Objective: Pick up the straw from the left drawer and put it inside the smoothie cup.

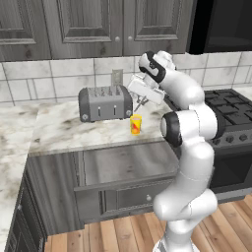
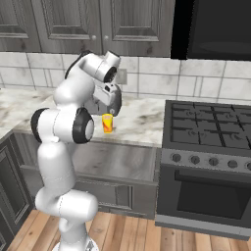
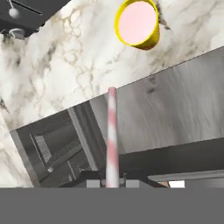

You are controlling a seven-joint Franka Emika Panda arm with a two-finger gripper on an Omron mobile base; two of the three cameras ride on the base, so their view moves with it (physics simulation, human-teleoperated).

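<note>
- Straw [image 3: 112,135] first: it's pinched between my fingertips, jaws closed narrow on its upper end, and in the hand view it runs straight up from them, pink and white stripes clear.
- Left to right in the left base view: toaster [image 1: 106,103] on the counter [image 1: 54,130], then my gripper [image 1: 140,105] just off its right end, with the straw angling down from it as a thin line.
- The cup [image 1: 136,124] sits right below that, near the counter's front edge; the straw's tip looks just above its rim, not yet inside, I'd say.
- Under the counter the drawer [image 1: 128,165] hangs open, with nothing I can make out in it.
- From the right base view the cup [image 2: 107,122] stands just under my hand, stove [image 2: 211,132] well to the right.
- In the hand view the cup [image 3: 136,23] shows its pink contents, up and a little to the right of the straw's tip, so I'm not lined up over the mouth.
- Step in hand, as I read it: carrying is done, I'm aiming.
- Next move calls for nudging the tip over the pink opening, then lowering before I let go; a thin stick could glance off the rim or tip the small cup.
</note>
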